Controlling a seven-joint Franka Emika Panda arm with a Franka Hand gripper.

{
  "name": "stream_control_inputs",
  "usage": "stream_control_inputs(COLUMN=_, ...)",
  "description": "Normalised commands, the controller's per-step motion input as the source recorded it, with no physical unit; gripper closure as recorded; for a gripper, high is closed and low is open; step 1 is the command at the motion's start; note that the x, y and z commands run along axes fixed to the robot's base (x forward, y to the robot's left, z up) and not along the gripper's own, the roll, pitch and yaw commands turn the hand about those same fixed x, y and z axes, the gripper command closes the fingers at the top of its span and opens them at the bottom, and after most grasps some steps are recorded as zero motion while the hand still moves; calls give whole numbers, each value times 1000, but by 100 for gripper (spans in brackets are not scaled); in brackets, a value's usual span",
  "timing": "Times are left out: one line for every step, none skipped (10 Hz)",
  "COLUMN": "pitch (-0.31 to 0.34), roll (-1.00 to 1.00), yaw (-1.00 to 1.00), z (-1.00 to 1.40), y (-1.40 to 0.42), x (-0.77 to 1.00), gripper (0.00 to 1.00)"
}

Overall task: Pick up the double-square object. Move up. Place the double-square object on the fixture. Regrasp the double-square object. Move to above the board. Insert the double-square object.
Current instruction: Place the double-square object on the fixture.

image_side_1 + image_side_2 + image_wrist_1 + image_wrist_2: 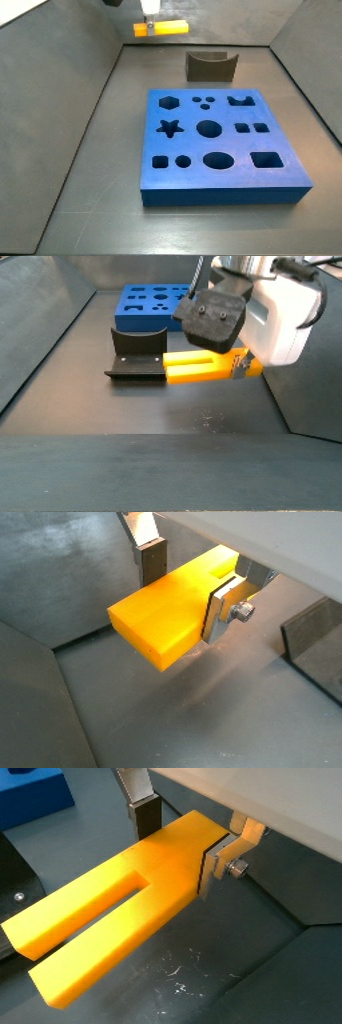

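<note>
The double-square object (120, 908) is a yellow-orange bar with a lengthwise groove that splits it into two prongs. My gripper (179, 846) is shut on its solid end, with a silver finger on each side, as the wrist view (185, 592) also shows. In a side view the bar (201, 364) hangs level, a little above the floor, with its prong end next to the dark fixture (134, 361). In a side view the gripper (151, 24) and bar (163, 29) are at the back, beyond the fixture (210, 66) and the blue board (201, 182).
The blue board (140, 324) lies just behind the fixture, and its corner shows in a wrist view (34, 798). Grey walls enclose the floor on all sides. The white robot hand (287, 316) is above the bar.
</note>
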Motion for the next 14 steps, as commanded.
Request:
stream_control_inputs(pitch=85, roll=73, yaw=-23, z=1000, y=2, x=-30, gripper=100)
stream_control_inputs(pitch=87, roll=83, yaw=-17, z=1000, y=0, x=-32, gripper=100)
stream_control_inputs(pitch=89, roll=93, yaw=-5, z=1000, y=-3, x=-33, gripper=100)
stream_control_inputs(pitch=91, roll=98, yaw=1, z=1000, y=-4, x=-35, gripper=100)
stream_control_inputs(pitch=91, roll=101, yaw=13, z=1000, y=-9, x=-35, gripper=100)
stream_control_inputs(pitch=91, roll=105, yaw=18, z=1000, y=-9, x=-35, gripper=100)
stream_control_inputs(pitch=95, roll=111, yaw=22, z=957, y=-11, x=-34, gripper=100)
stream_control_inputs(pitch=99, roll=122, yaw=25, z=875, y=-12, x=-30, gripper=100)
stream_control_inputs(pitch=102, roll=127, yaw=30, z=770, y=-13, x=-24, gripper=100)
stream_control_inputs(pitch=99, roll=110, yaw=28, z=683, y=-12, x=-22, gripper=100)
stream_control_inputs(pitch=92, roll=81, yaw=21, z=561, y=-4, x=-16, gripper=100)
stream_control_inputs(pitch=89, roll=63, yaw=16, z=463, y=1, x=-10, gripper=100)
stream_control_inputs(pitch=91, roll=62, yaw=15, z=396, y=5, x=-7, gripper=100)
stream_control_inputs(pitch=95, roll=61, yaw=16, z=257, y=2, x=-6, gripper=100)
